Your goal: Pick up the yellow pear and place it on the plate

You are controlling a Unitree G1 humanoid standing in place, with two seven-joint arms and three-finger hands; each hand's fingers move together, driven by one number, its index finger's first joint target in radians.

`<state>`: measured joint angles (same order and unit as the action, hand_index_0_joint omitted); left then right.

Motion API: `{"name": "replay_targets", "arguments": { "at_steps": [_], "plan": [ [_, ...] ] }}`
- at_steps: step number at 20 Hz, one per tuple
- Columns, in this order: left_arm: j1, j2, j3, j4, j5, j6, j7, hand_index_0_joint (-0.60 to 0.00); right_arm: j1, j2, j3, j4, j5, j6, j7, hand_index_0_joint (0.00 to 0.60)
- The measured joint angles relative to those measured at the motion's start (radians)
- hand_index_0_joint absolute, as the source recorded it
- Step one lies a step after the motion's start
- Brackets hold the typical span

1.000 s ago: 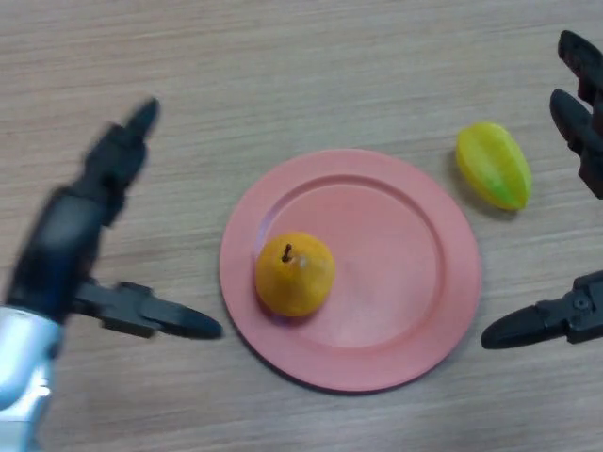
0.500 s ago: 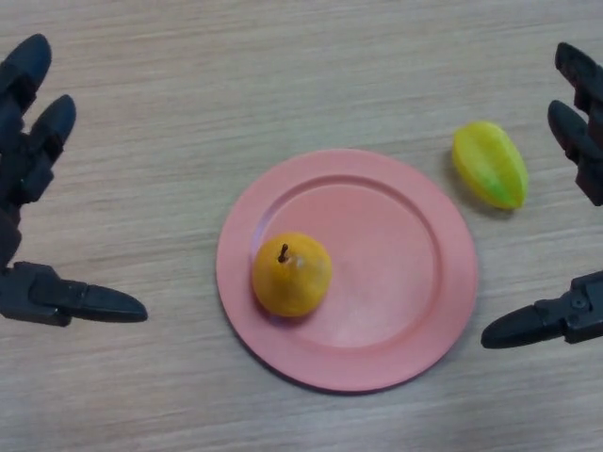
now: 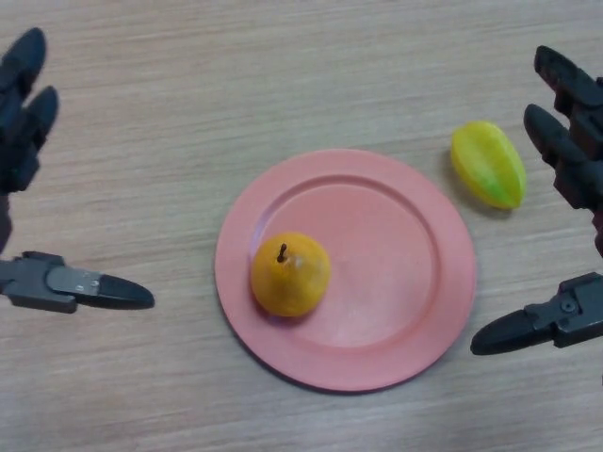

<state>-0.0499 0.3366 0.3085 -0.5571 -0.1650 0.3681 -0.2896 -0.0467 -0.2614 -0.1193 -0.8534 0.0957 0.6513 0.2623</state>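
Observation:
The yellow pear (image 3: 290, 274) sits upright, stem up, on the left part of the pink plate (image 3: 396, 273) in the middle of the wooden table. My left hand (image 3: 21, 122) is open and empty at the left edge, well apart from the plate. My right hand (image 3: 570, 141) is open and empty at the right edge, its thumb near the plate's lower right rim without touching it.
A yellow-green star fruit (image 3: 488, 163) lies on the table just past the plate's upper right rim, close to my right hand's fingers. The wooden table (image 3: 283, 75) shows all around the plate.
My left hand has drawn back from beside the plate to the left edge of the view. My right hand has shifted slightly inward. The pear stays on the plate.

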Motion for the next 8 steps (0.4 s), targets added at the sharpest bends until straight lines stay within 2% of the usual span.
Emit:
{"name": "replay_targets", "arguments": {
  "at_steps": [4,8],
  "plan": [
    [-0.041,0.002,-0.019,0.006,0.035,-0.003,-0.004,0.0,-0.005,0.0,0.0,-0.018,0.038,0.028,-0.01,0.0],
    [-0.045,0.002,-0.019,0.006,0.035,-0.003,-0.001,0.0,-0.002,0.0,0.0,-0.014,0.054,0.03,-0.019,0.0]
  ]
}}
